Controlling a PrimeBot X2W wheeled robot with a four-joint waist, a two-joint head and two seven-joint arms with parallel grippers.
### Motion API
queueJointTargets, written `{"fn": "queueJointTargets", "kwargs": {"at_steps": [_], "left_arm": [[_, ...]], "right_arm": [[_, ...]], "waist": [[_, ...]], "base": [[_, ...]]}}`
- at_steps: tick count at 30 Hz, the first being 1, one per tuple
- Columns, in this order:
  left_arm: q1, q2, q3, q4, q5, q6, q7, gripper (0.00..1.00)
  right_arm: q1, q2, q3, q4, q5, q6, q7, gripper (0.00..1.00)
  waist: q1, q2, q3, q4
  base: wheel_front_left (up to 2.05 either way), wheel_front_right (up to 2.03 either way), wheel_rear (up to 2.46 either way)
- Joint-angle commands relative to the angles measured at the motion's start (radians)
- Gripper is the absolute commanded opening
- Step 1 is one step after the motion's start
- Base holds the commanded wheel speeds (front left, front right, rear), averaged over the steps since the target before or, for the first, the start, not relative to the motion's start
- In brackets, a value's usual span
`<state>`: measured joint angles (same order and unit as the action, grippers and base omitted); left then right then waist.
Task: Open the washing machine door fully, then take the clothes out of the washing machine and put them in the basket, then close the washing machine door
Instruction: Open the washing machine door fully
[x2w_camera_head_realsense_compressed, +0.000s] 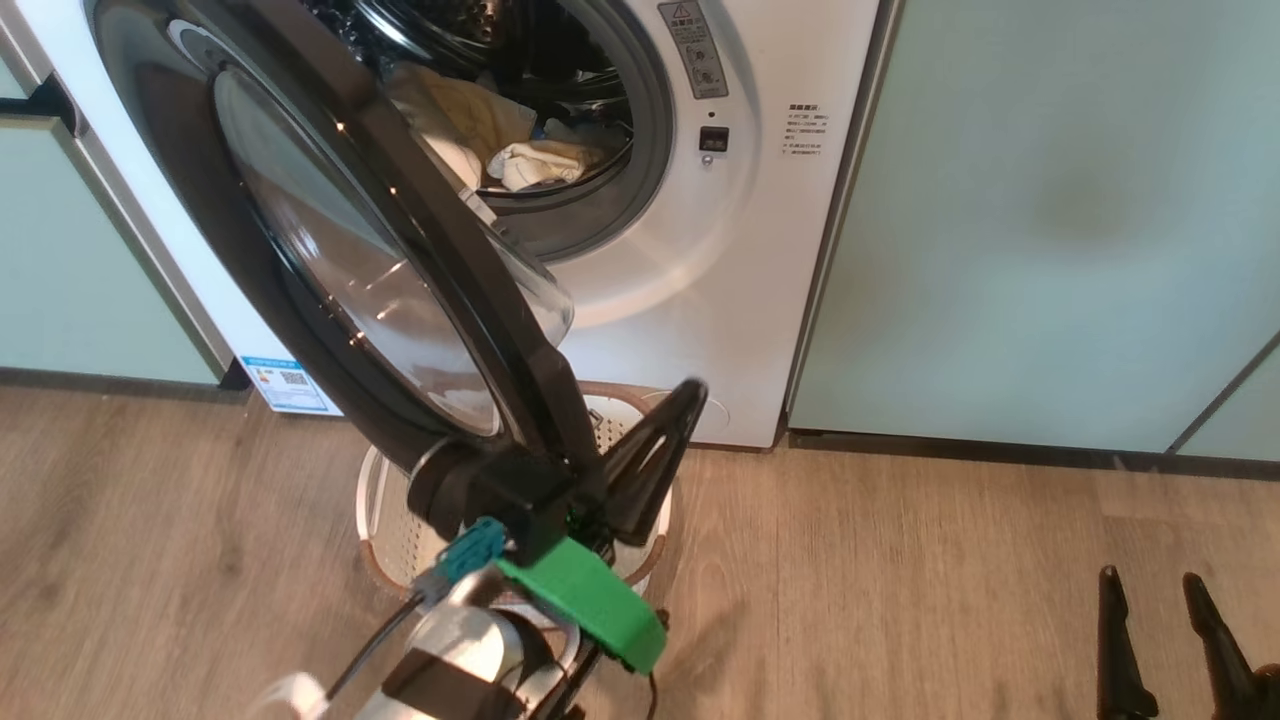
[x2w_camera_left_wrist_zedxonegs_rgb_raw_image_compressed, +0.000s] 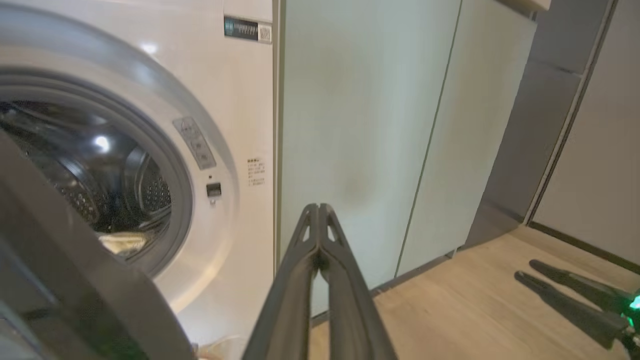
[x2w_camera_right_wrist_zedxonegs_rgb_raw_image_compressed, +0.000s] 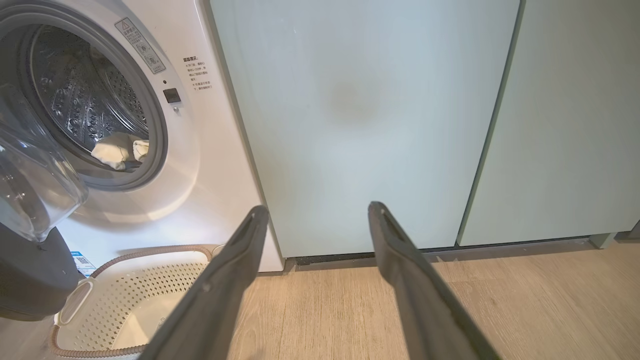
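Note:
The washing machine (x2w_camera_head_realsense_compressed: 760, 250) stands with the washing machine door (x2w_camera_head_realsense_compressed: 350, 260) swung partway out, its glass bowl (x2w_camera_right_wrist_zedxonegs_rgb_raw_image_compressed: 30, 185) bulging toward the drum. Pale clothes (x2w_camera_head_realsense_compressed: 530, 160) lie in the drum's bottom, and the clothes (x2w_camera_right_wrist_zedxonegs_rgb_raw_image_compressed: 117, 150) also show in the right wrist view. My left gripper (x2w_camera_head_realsense_compressed: 688, 395) is shut with nothing in it. It sits at the door's lower free edge on the inner side, and I cannot tell if it touches. The basket (x2w_camera_head_realsense_compressed: 385, 520) sits on the floor under the door, its inside bare where it shows. My right gripper (x2w_camera_head_realsense_compressed: 1150, 580) hangs open low on the right, well away from the machine.
Pale green cabinet panels (x2w_camera_head_realsense_compressed: 1050, 220) flank the machine on both sides. Wooden floor (x2w_camera_head_realsense_compressed: 900, 580) stretches out between the basket and my right gripper. In the left wrist view the door's dark edge (x2w_camera_left_wrist_zedxonegs_rgb_raw_image_compressed: 60, 260) covers the lower left corner.

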<state>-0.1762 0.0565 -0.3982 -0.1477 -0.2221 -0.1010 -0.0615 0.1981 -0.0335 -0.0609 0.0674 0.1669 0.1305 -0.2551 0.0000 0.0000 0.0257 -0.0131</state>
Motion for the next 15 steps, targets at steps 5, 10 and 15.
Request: {"fn": "queueJointTargets", "kwargs": {"at_steps": [5,10,15], "left_arm": [[-0.045,-0.001,0.026,0.078,-0.015,0.030,0.045,0.00],[-0.061,0.001,0.038,0.148,-0.011,0.052,0.045,0.00],[-0.069,0.006,0.051,0.203,-0.008,0.073,0.043,0.00]], "right_arm": [[-0.037,-0.017,0.029,-0.024,0.000,0.000,-0.007,1.00],[-0.036,-0.017,0.031,-0.023,-0.002,0.000,-0.007,1.00],[-0.030,-0.017,0.029,-0.022,-0.001,0.000,-0.007,1.00]], "waist": [[0.0000,0.0000,-0.003,-0.010],[0.0000,0.0000,-0.003,-0.018],[0.0000,0.0000,-0.004,-0.023]], "base": [[0.00,0.00,0.00],[0.00,0.00,0.00],[0.00,0.00,0.00]]}}
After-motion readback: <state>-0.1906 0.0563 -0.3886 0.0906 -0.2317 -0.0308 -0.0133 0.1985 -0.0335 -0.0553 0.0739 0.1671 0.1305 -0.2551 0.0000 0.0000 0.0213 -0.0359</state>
